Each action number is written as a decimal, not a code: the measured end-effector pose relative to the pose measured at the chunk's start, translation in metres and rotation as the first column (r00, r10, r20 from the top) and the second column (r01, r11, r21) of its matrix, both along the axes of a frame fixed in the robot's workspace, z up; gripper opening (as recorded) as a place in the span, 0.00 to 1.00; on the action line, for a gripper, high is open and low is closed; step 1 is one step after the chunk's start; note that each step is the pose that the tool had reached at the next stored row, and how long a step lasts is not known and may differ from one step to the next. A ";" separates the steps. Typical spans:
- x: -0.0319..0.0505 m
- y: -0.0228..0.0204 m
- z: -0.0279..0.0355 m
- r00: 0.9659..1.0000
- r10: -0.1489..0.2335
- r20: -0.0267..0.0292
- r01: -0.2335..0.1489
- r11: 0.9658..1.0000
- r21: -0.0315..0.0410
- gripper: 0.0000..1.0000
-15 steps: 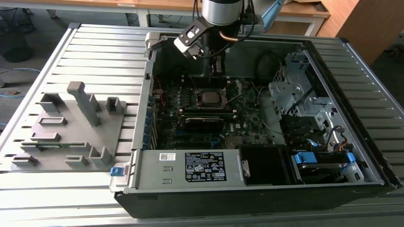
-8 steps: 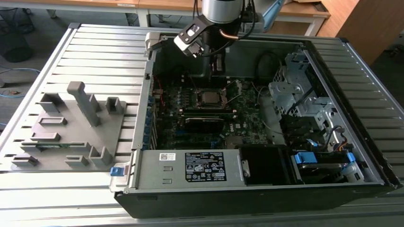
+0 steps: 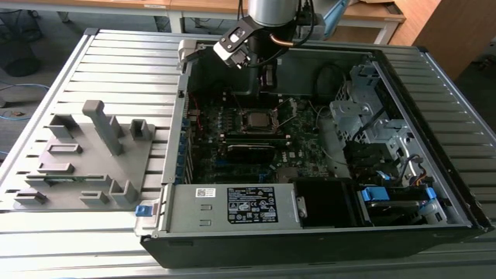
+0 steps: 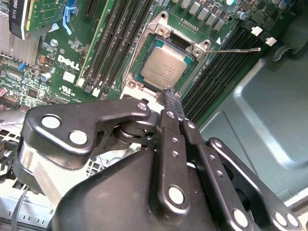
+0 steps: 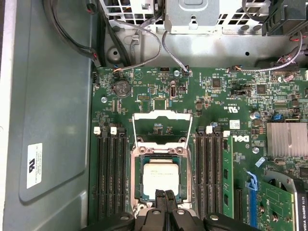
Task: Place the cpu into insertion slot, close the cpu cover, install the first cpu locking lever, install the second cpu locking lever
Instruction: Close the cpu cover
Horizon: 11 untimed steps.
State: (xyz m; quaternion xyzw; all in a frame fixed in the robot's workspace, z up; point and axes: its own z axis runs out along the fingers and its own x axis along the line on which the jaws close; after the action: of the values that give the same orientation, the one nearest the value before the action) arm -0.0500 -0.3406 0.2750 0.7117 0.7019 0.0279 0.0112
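The cpu [image 5: 160,176] lies flat in the socket of the motherboard [image 5: 226,106], its grey metal top showing in both wrist views [image 4: 166,65]. The cpu cover [image 5: 161,115], a thin silvery frame, is swung open beyond the socket, with the board visible through its window. My gripper [image 5: 164,196] hangs just above the socket's near edge, fingers shut together with nothing between them [image 4: 171,95]. A thin wire locking lever [image 4: 237,49] sticks out free beside the socket. In the exterior view the gripper [image 3: 268,82] is inside the computer case, above the cpu [image 3: 256,120].
Memory slots [image 5: 111,178] flank the socket on both sides. Cables [image 5: 139,57] and a drive cage [image 3: 364,116] crowd the case. A power supply [image 3: 252,204] sits at the case's front. A grey fixture tray [image 3: 85,157] lies on the exterior view's left.
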 end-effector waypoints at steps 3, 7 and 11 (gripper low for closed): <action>0.0001 0.0000 0.0001 1.000 0.000 0.000 0.000 1.000 0.000 0.11; 0.0020 0.0000 0.0002 1.000 0.000 0.000 0.000 1.000 0.000 0.11; 0.0052 0.0000 0.0002 1.000 0.000 0.000 0.000 1.000 0.000 0.11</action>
State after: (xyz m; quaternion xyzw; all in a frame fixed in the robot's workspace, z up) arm -0.0448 -0.3407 0.2752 0.7117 0.7019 0.0277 0.0113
